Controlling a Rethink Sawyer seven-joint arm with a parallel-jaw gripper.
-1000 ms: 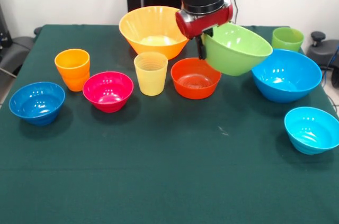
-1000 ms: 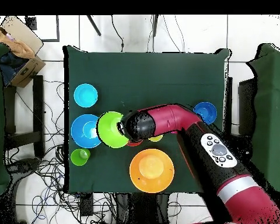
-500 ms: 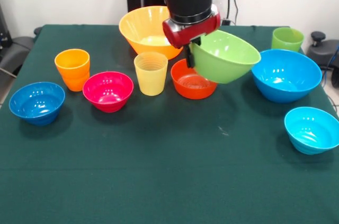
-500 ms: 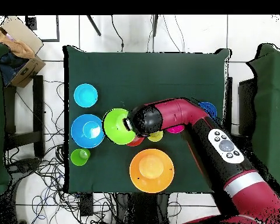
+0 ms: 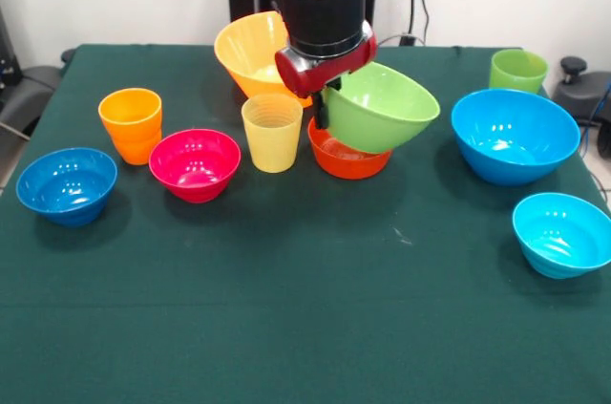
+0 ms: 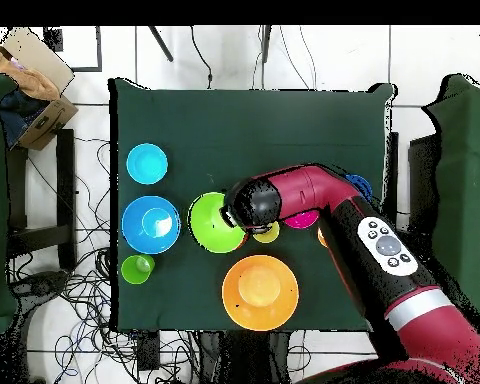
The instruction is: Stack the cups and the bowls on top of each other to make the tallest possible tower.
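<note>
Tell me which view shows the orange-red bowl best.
The front view: the orange-red bowl shows its rim and side beneath the tilted light green bowl that the end effector holds. The overhead view hides it under that bowl and the arm.

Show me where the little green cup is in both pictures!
Front view: the green cup stands at the far right of the table, behind the big blue bowl.
Overhead view: the green cup sits low on the left side of the table, just below the big blue bowl.
Shared landmark: the big blue bowl, right next to the cup in both views.
</note>
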